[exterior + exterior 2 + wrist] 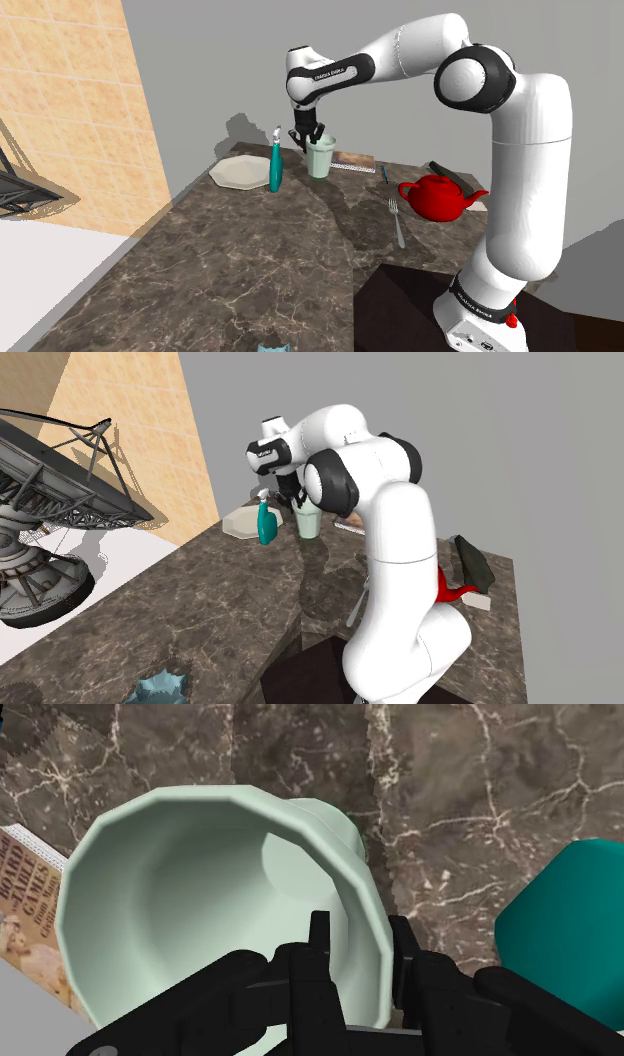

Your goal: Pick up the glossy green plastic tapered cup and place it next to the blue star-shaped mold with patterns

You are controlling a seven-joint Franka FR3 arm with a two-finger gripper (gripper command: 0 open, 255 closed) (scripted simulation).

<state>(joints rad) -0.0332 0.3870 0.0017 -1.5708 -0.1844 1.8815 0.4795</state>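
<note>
My gripper (360, 932) is narrowed onto the pale green cup (170, 894), one finger inside the rim and the other outside, pinching its wall. The cup stands upright on the dark marble counter (230, 270) directly under my hand, with a teal spray bottle (275, 165) just beside it. The blue star mold (155, 687) lies well apart from my fingers.
</note>
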